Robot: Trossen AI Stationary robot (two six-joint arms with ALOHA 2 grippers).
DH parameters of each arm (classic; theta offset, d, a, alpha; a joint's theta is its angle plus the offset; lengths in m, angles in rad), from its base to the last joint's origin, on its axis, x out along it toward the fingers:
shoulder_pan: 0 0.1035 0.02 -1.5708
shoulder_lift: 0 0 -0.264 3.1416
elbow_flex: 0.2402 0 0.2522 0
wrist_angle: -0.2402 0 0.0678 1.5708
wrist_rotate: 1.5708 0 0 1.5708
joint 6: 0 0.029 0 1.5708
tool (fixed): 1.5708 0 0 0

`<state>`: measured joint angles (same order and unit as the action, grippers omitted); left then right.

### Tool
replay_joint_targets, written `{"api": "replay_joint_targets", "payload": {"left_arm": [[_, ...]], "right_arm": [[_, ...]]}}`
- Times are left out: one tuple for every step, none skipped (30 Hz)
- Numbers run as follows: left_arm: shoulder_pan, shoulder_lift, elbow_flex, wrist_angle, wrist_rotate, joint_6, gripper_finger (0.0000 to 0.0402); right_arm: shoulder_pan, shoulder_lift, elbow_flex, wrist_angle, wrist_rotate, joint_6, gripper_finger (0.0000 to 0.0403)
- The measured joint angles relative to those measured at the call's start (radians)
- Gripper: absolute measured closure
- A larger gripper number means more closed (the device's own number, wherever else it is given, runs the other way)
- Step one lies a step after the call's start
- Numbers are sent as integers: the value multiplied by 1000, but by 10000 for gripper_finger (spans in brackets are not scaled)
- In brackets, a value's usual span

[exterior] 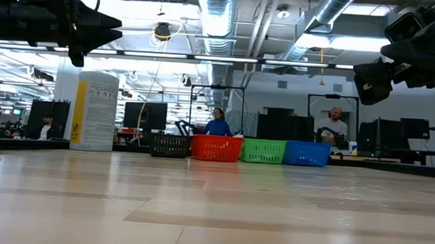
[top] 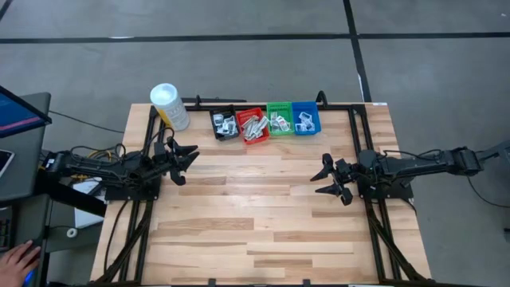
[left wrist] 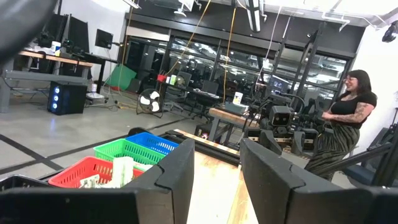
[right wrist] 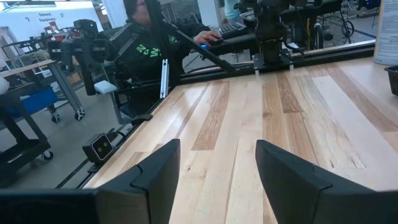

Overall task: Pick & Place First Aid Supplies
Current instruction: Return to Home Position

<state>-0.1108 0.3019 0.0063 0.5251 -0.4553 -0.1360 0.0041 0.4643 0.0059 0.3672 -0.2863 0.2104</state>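
Note:
The first aid supplies (top: 253,124), small white and pale packets, lie inside four little bins in a row at the table's far edge: black (top: 225,125), red (top: 253,131), green (top: 280,112) and blue (top: 305,112). The red bin's packets (left wrist: 118,171) also show in the left wrist view. My left gripper (top: 191,158) hovers open over the table's left side, level, pointing right. My right gripper (top: 323,179) hovers open over the right side, pointing left. Neither has anything between its fingers.
A white canister with a yellow label (top: 170,106) stands at the far left, beside the black bin. The bare wooden tabletop (top: 255,207) stretches between and in front of the arms. People stand beyond the table; a hand (top: 17,259) shows at the near left.

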Motion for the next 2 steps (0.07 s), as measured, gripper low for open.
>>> {"api": "replay_joint_targets", "payload": {"left_arm": [[0, 0, 0, 0, 0, 0, 271], [0, 0, 0, 0, 0, 0, 271]], "right_arm": [[0, 0, 0, 0, 0, 0, 199], [0, 0, 0, 0, 0, 0, 199]]}}
